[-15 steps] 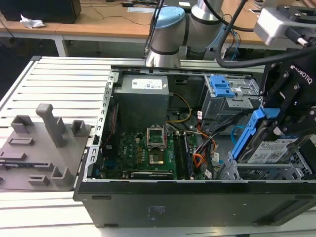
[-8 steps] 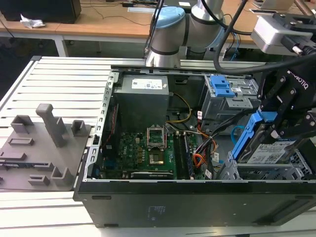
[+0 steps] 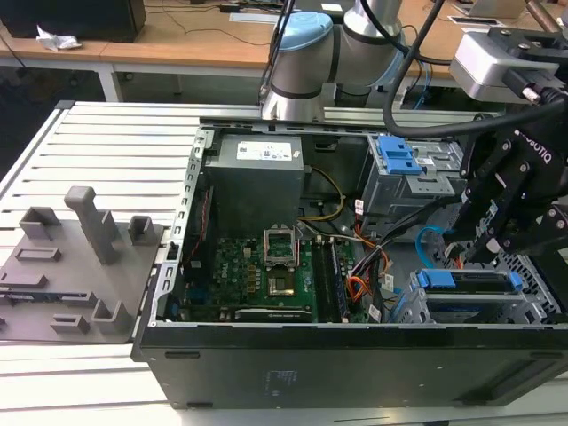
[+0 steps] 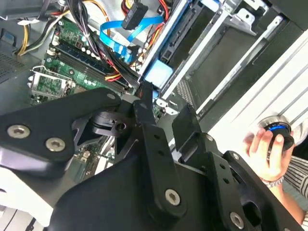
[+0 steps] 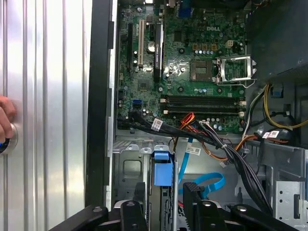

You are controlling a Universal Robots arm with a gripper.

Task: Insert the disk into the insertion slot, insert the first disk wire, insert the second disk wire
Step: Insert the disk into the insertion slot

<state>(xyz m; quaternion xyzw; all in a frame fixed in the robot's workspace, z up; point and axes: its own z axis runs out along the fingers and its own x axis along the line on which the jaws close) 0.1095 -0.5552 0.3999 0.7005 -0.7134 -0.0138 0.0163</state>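
The gripper is matt black metal. In the insertion slot, the flat disk shows a smooth, bright blue plastic caddy. Beside the gripper, the low silver-grey insertion slot is dull sheet metal, perhaps brushed. Just beyond, the thin light blue second disk wire looks glossy. The ribbed silver metal desk gleams.

From my remote station, the arm showed silver-grey metal joints capped in pale blue, with black cables running beside a light grey camera housing. The gripper under my control was matte black, with white lettering. Bright silver screws pinned its linked fingers.
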